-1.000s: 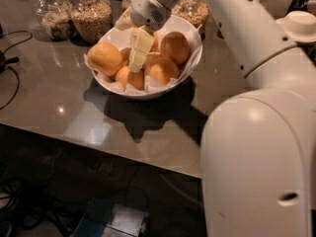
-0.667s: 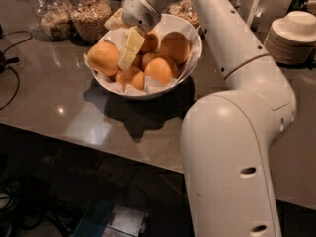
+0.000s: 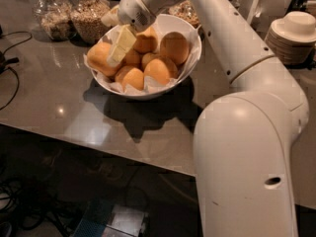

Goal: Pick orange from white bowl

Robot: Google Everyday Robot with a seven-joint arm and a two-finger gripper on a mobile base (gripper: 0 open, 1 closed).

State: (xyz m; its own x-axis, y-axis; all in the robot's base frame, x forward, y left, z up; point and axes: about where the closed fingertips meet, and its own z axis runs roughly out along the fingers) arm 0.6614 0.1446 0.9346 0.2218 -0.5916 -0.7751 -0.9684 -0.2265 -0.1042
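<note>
The white bowl (image 3: 190, 63), lined with crinkled paper, stands on the grey counter and holds several oranges. The largest, slightly oval orange (image 3: 98, 58) lies at the bowl's left side. My gripper (image 3: 112, 43) hangs over the left part of the bowl, pointing slantwise down and open. One pale yellow finger (image 3: 122, 44) reaches down right beside this orange, touching or nearly touching its right side. The other finger is up near the bowl's left rim. Smaller, rounder oranges (image 3: 174, 47) lie to the right. My white arm comes in from the upper right.
Two glass jars of grain (image 3: 88, 19) stand behind the bowl at the left. A stack of white plates (image 3: 295, 36) stands at the right. A black cable (image 3: 10, 80) lies at the far left. The counter's front edge (image 3: 98, 144) runs below the bowl.
My gripper has moved left across the bowl, from over the middle oranges to beside the large left orange. The oranges have not visibly moved.
</note>
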